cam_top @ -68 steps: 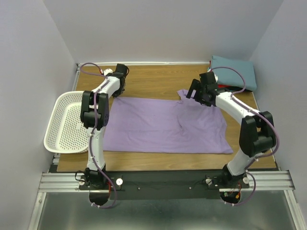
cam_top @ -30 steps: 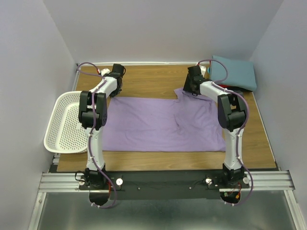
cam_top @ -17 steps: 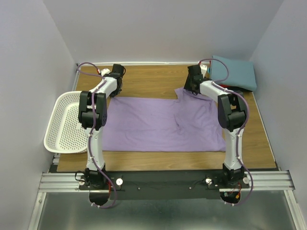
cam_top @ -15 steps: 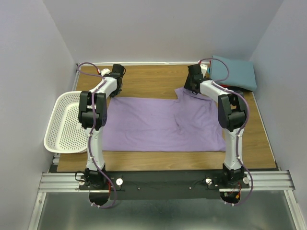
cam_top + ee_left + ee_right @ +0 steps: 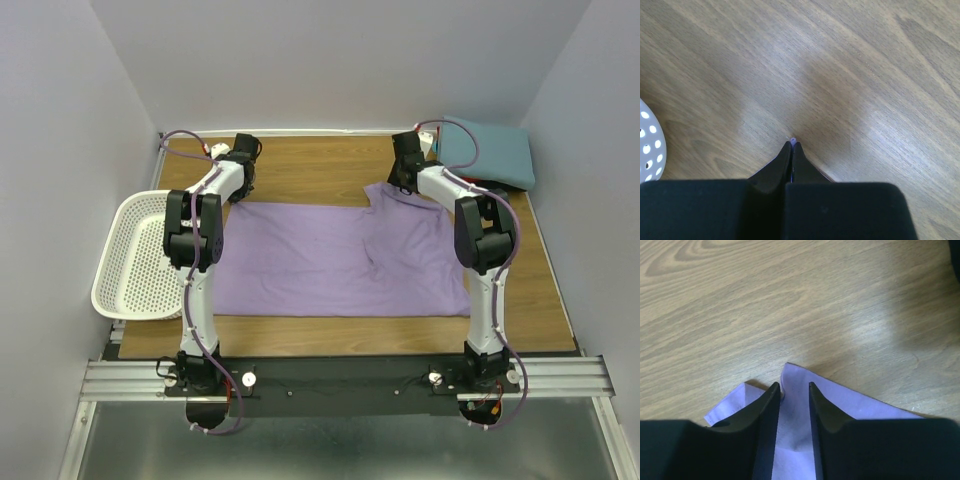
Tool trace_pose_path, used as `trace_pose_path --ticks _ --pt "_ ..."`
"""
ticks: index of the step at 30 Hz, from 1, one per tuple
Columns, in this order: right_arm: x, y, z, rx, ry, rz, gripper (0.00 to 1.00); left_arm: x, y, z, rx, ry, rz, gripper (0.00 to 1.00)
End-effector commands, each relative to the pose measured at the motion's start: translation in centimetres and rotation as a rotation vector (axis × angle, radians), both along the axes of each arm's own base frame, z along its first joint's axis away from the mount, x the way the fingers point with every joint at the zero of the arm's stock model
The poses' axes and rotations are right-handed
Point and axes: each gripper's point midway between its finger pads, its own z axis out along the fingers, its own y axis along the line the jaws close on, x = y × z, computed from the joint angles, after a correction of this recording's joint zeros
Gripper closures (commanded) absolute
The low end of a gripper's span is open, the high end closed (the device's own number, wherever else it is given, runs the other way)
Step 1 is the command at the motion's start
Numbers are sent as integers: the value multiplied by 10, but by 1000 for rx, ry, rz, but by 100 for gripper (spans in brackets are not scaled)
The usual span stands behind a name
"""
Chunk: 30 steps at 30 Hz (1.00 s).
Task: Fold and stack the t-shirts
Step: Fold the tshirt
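Observation:
The lavender t-shirt (image 5: 340, 260) lies spread flat across the middle of the table. My left gripper (image 5: 243, 188) is at its far left corner and is shut; in the left wrist view a speck of lavender cloth (image 5: 792, 139) shows at the tips of the gripper (image 5: 791, 145). My right gripper (image 5: 398, 187) is at the far right sleeve. In the right wrist view this gripper (image 5: 791, 388) stands with a narrow gap and straddles a ridge of the lavender cloth (image 5: 865, 407). The folded teal t-shirt (image 5: 490, 150) lies on the red one (image 5: 482, 183) at the far right corner.
A white perforated basket (image 5: 140, 255) hangs off the table's left edge; its rim (image 5: 645, 150) shows in the left wrist view. Bare wood (image 5: 320, 170) lies beyond the lavender shirt. Walls close in on three sides.
The right arm swung in over the far right sleeve, and its jaws have narrowed round the cloth. The left arm and the shirt have shifted a little to the left.

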Motion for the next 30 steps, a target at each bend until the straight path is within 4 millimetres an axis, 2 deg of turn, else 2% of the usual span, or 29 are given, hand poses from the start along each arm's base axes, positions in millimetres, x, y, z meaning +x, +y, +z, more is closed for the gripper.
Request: trace_pose_path --ticks 1,19,25,28,30 --pt "6 5 -4 37 -3 5 66 -7 7 -2 10 20 9 100" --pt "-3 11 -27 66 49 24 67 -7 5 -7 -1 26 3 100" --pt "-4 9 -27 58 50 18 82 -6 4 -5 -3 24 3 100" --pt "-4 4 -24 37 42 4 98 -6 3 -5 -9 23 0 100" --pt "-3 -3 -15 15 24 -16 100 -5 3 -3 -9 15 1 100"
